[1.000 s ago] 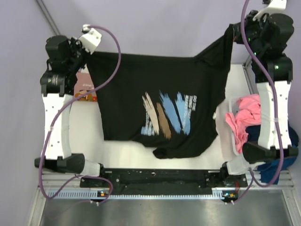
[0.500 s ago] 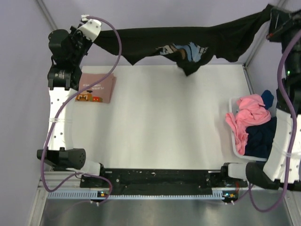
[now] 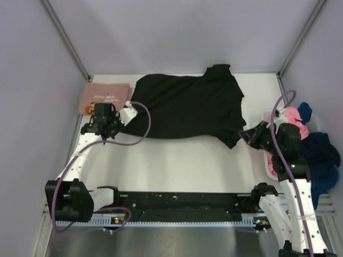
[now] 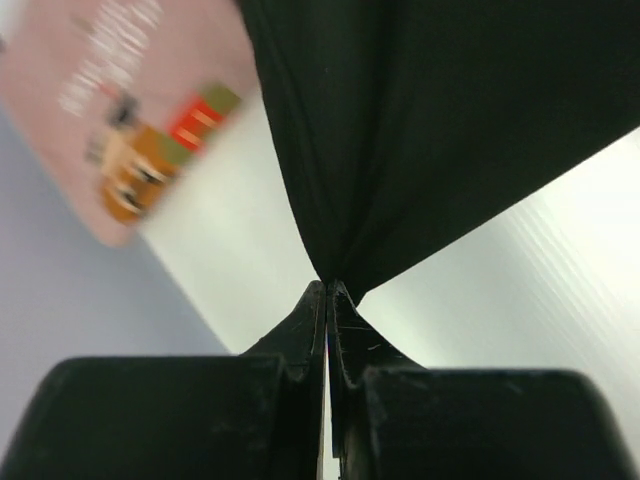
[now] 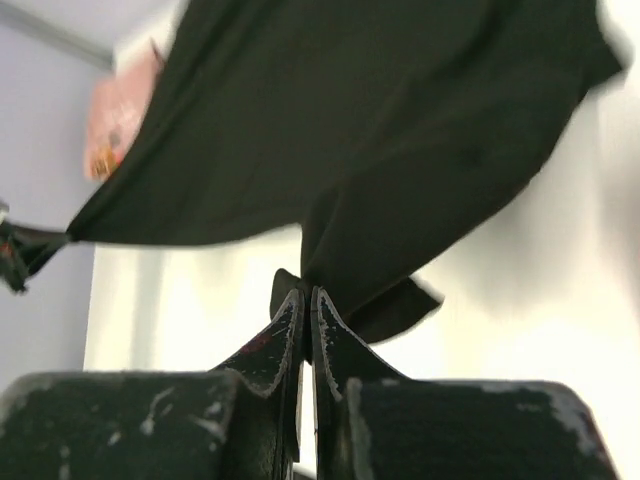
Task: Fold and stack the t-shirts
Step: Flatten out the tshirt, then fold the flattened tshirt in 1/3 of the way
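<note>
Left end effector [image 3: 111, 130] and right end effector [image 3: 248, 136], raised high half a second ago, are now lower but still above the counter [image 3: 177, 166], each clenched on the black t-shirt [image 3: 187, 104]. The garment, then stretched aloft with its print showing, is being laid down, plain side up. The wrist views alone show cloth pinched between shut fingertips [image 4: 318, 300]. Only the top view shows the heap of pink and navy shirts [image 3: 292, 120] at the right. The folded pink t-shirt [image 3: 104, 96] lies far left, just beside the black one.

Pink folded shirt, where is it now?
In the top view the pink t-shirt lies at the table's far left, beside the black t-shirt, just beyond the left gripper.
</note>
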Action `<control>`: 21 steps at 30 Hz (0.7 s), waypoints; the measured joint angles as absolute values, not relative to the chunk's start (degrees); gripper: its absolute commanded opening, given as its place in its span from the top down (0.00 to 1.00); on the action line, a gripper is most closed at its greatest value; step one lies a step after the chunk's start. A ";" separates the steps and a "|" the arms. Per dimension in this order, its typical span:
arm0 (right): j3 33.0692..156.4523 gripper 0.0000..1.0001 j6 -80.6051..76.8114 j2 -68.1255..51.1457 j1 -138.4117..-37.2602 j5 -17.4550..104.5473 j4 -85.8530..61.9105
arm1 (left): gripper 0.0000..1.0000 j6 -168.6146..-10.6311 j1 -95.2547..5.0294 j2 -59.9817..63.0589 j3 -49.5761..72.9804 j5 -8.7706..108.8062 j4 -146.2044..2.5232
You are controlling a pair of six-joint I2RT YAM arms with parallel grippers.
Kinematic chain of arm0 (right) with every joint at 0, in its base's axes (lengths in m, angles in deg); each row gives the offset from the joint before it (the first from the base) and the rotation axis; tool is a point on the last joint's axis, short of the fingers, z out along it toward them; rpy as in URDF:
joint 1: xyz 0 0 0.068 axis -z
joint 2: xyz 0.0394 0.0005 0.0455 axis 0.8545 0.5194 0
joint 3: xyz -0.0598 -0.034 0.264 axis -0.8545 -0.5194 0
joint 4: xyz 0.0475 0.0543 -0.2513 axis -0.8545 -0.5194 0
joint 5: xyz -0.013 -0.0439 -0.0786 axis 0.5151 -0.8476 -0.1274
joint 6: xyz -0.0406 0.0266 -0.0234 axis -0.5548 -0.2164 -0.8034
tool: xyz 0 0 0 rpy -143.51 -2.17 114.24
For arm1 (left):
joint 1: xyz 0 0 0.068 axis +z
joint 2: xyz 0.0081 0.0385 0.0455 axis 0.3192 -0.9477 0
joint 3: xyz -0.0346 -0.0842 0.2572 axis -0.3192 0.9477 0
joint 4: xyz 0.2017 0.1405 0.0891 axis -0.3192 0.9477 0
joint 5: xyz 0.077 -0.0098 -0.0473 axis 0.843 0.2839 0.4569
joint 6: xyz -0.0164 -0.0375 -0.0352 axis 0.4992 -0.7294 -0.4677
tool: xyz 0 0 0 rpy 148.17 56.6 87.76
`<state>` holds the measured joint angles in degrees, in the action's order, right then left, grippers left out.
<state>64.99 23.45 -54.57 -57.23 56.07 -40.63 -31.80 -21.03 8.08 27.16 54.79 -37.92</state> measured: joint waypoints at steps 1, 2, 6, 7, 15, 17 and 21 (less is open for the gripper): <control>62.79 1.00 24.39 -55.57 -58.30 56.33 -42.93 | 1.00 -31.80 -21.01 8.63 29.66 55.23 -37.27; 60.58 1.00 25.48 -57.06 -59.48 56.72 -45.79 | 1.00 -31.80 -20.96 9.31 32.47 55.71 -36.37; 56.91 1.00 29.55 -63.51 -60.95 57.03 -55.28 | 1.00 -31.94 -20.92 12.81 41.22 57.66 -33.38; 56.91 1.00 30.34 -64.93 -60.95 57.01 -56.81 | 1.00 -32.24 -20.90 13.88 42.46 58.16 -31.89; 60.45 1.00 31.63 -67.77 -60.95 56.16 -69.11 | 1.00 -35.19 -20.85 21.92 43.27 57.59 -18.34; 61.69 1.00 31.28 -67.70 -60.97 55.52 -70.20 | 1.00 -35.63 -20.85 22.47 43.27 56.76 -16.02; 62.00 1.00 29.40 -65.15 -60.95 54.01 -68.74 | 1.00 -35.98 -20.85 21.11 43.03 54.75 -16.22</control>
<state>62.00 29.40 -65.15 -60.95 54.01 -68.74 -35.98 -20.85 21.11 43.03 54.75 -16.22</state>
